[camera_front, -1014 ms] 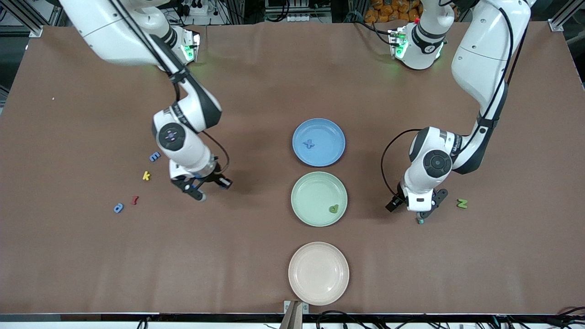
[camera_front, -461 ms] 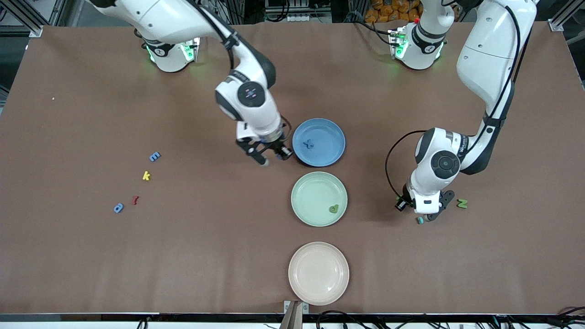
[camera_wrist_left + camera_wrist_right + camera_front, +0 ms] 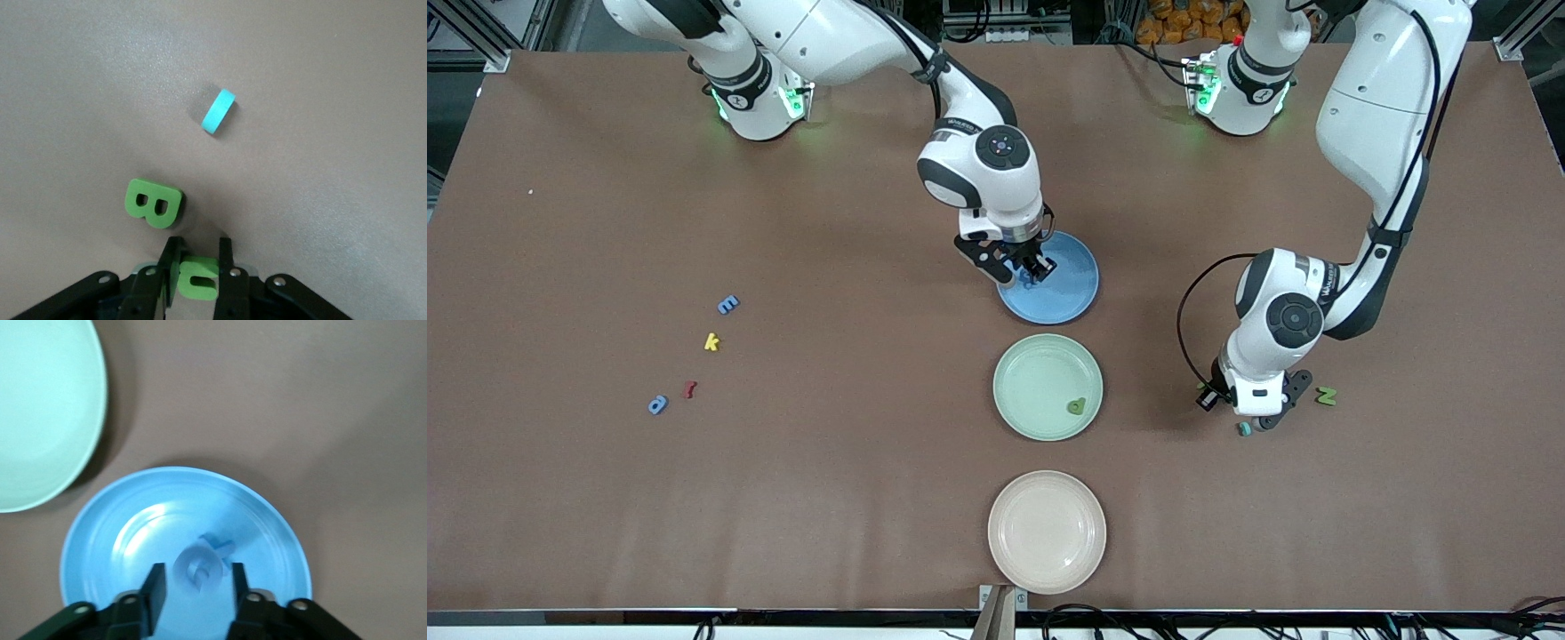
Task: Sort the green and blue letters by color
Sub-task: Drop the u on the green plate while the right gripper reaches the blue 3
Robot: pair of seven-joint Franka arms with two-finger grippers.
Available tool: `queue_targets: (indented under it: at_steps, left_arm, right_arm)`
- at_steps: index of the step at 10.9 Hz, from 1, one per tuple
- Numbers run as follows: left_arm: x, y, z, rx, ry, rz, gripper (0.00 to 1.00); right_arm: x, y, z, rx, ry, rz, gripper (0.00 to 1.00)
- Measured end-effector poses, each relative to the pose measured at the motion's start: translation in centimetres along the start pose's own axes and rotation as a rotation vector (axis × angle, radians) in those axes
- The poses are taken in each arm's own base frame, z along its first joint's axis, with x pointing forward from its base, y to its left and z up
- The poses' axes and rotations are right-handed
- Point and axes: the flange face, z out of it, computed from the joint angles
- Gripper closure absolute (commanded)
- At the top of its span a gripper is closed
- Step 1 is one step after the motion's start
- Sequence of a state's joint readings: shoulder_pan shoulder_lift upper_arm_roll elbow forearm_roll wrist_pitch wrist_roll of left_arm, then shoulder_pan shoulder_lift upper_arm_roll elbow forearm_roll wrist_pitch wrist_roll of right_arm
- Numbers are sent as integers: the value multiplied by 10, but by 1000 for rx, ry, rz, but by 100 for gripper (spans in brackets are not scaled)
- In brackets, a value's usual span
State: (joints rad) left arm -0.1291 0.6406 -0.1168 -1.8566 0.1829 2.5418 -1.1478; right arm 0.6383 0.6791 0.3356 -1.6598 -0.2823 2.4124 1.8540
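Jaws of the left gripper (image 3: 197, 250) are pinching together on a green letter (image 3: 198, 280), low over the table (image 3: 871, 498) toward the left arm's end. A green "B" (image 3: 153, 203) is lying just beside that gripper, a light blue piece (image 3: 219, 112) is standing on its edge nearby, and a green "N" (image 3: 1327, 396) is lying close by.

The right gripper (image 3: 197, 570) is hovering over the blue plate (image 3: 1072, 293), its jaws standing apart around a round blue letter (image 3: 199, 565) that neither is touching. A blue "x" (image 3: 220, 547) is lying in the same plate.

One green letter (image 3: 1077, 406) is resting in the green plate (image 3: 1023, 391). Toward the right arm's end, a blue "e" (image 3: 728, 305) and a blue "a" (image 3: 658, 405) are waiting on the table.
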Motion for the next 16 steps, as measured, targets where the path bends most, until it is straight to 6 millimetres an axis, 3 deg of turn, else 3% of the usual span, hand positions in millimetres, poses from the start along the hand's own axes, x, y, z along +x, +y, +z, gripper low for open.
queue_targets:
  at_steps: [2,4,6,9,12,14,16]
  left_arm:
    - [0,3,-2,-10,3,2,100]
    - [-1,7,-5,-20,6,5,100]
    - [-1,10,-8,-26,8,7,100]
    - [-8,20,-20,-51,9,20,100]
    - [-32,55,-48,-127,2,4,100]
    - [-57,73,-58,-155,-12,12,100]
    - [-93,97,-70,-181,-15,35,100]
  right_arm:
    - [5,1,1,-26,16,3,0]
    - [28,-7,-8,-22,32,6,0]
    - [85,-11,-37,-48,64,-49,0]
    - [212,11,-95,-82,60,-196,0]
    - [342,75,-116,-157,14,-331,0]
    - [420,143,-111,-183,-46,-359,6]
    - [472,215,-114,-190,-95,-316,9]
